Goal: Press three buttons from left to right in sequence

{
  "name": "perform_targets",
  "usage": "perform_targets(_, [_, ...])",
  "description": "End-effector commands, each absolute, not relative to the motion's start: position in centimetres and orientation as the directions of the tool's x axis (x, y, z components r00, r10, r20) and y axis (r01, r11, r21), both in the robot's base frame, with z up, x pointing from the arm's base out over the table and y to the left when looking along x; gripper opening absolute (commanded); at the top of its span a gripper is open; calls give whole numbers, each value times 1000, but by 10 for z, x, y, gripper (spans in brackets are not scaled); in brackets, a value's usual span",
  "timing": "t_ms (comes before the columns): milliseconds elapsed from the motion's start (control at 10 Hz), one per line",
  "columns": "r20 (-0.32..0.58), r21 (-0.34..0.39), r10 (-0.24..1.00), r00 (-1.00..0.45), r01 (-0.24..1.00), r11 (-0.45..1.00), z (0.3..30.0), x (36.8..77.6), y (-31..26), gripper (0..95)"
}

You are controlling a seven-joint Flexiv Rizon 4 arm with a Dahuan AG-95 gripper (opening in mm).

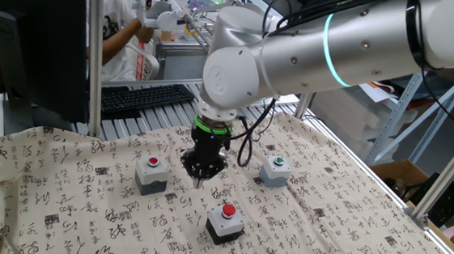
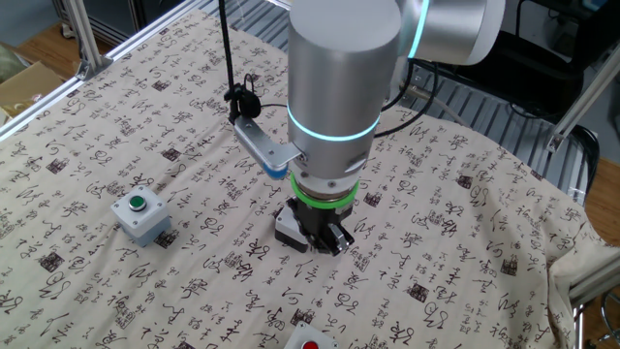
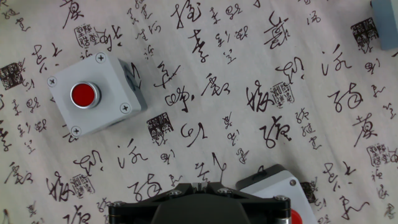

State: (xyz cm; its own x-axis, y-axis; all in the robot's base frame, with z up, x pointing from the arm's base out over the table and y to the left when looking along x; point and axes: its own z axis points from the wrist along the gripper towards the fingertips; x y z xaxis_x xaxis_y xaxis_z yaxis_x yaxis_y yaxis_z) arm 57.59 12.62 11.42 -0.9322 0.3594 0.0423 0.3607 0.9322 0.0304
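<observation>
One fixed view shows all three buttons on the cloth (image 1: 70, 196): grey box (image 1: 152, 173), black-and-white box (image 1: 225, 222), green-button box (image 1: 276, 170). Other fixed view hides the grey box. Gripper (image 1: 199, 176) closed, empty, hovering between boxes.

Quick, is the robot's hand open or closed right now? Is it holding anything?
Gripper: closed, holding nothing, pointing down over the cloth between the buttons.
</observation>
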Motion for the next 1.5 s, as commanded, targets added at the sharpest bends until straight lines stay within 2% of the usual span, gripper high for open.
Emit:
perform_targets(100, [47, 32, 356, -933, 357, 933, 115, 575, 126, 0])
perform_targets(400, [37, 33, 361, -932, 362, 932, 115, 575, 126, 0])
perform_targets(700, [31, 4, 355, -934, 356, 935, 115, 575, 126, 0])
perform_targets(1500, [10, 8, 328, -945, 328, 945, 115, 575, 126, 0])
